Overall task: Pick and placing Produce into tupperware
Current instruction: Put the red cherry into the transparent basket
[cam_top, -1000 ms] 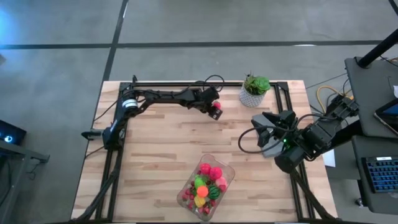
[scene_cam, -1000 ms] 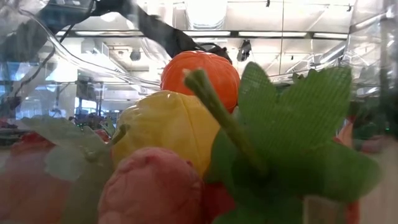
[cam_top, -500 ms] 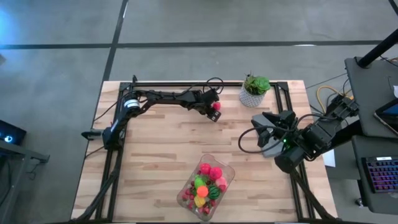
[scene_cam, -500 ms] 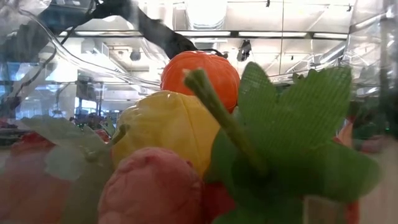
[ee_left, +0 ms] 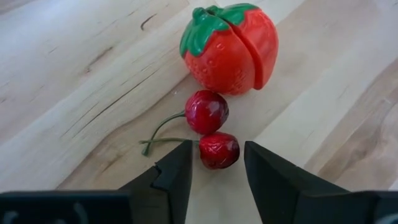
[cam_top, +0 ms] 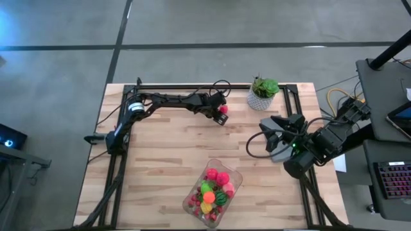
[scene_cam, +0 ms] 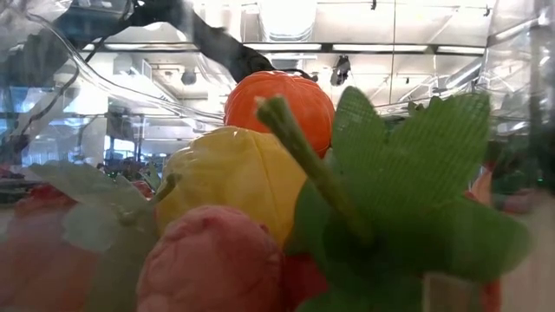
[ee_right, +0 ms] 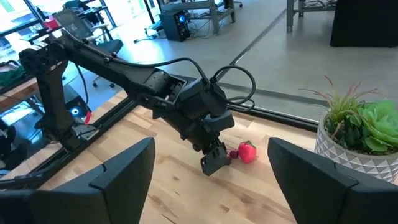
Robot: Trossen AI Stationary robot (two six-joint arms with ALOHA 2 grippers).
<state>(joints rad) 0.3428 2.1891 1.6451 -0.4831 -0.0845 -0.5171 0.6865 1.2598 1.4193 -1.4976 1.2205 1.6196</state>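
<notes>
The left gripper (ee_left: 217,163) is down at the far side of the table, its two dark fingers (ee_left: 177,171) spread with a gap between them and straddling the nearer berry of a pair of cherries (ee_left: 211,130); nothing is pinched yet. Just past the cherries, touching or nearly touching the farther one, sits a toy strawberry (ee_left: 230,46), its green cap turned toward the table's far edge. To do this grasp well, the fingers should probably settle a little lower and stay centred on the nearer cherry, closing gently so the round fruit does not squirt out, and keep clear of the strawberry so it is not nudged away; the thin stems (ee_left: 165,134) look too slight to grip. In the high view this spot lies near the potted plant (cam_top: 264,92), well apart from the tupperware (cam_top: 237,181) at the table's near edge, which already holds a heap of produce (cam_top: 212,189). The right gripper (ee_right: 211,177) waits at the table's right side, jaws spread wide and empty.
</notes>
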